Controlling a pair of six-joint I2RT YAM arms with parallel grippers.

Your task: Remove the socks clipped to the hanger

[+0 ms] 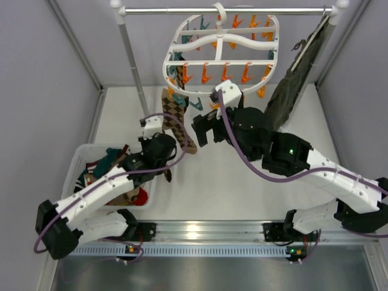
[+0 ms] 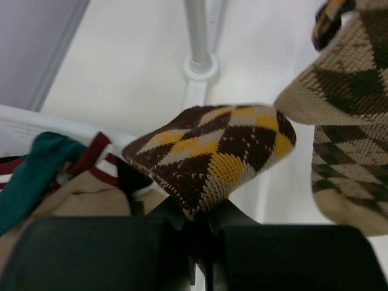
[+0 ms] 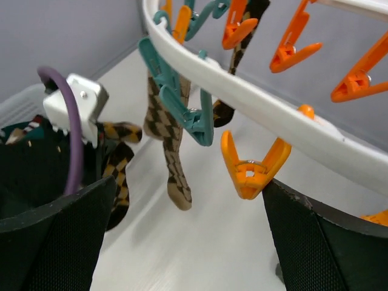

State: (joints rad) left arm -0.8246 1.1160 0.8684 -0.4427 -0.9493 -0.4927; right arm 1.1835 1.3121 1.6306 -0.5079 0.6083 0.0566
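Hanger (image 1: 221, 59): white oval frame with orange and teal clips, hooked on the rail (image 1: 182, 10) above the middle of the table's far edge. Most clips in view hang empty.

Basket (image 1: 77, 162): white, at the near-left corner along the left edge. It holds loose socks (image 1: 109, 160), teal and red-striped among them.

Right arm: reaches from the near-right corner toward the far edge, wrist raised under the hanger's near rim. Right gripper (image 1: 206, 128) has its jaws spread wide and holds nothing. In the wrist view an empty orange clip (image 3: 251, 170) hangs between its fingers.

Left arm: runs from the near-left corner across the basket, wrist lifted just past the basket's far-right corner. Left gripper (image 2: 200, 212) is clamped on one end of a brown-and-yellow argyle sock (image 2: 212, 154), which droops from the fingers with no clip on it in view.

Clipped sock (image 1: 177, 121): tan-and-brown argyle, held by a teal clip (image 3: 182, 100) on the hanger's near-left rim. Its long axis is vertical, upper end in the clip and lower end hanging free toward the table. It lies between the two grippers — just left of the right one, just right of the left one, close beside the held sock. A second checked strip shows behind the rim; whether it is another sock cannot be told.

Judgement: the right gripper is free and near, so the pull likely falls to it — a short leftward reach, closing across the sock below the clip, then a downward draw. The left gripper would first have to drop its sock into the basket.
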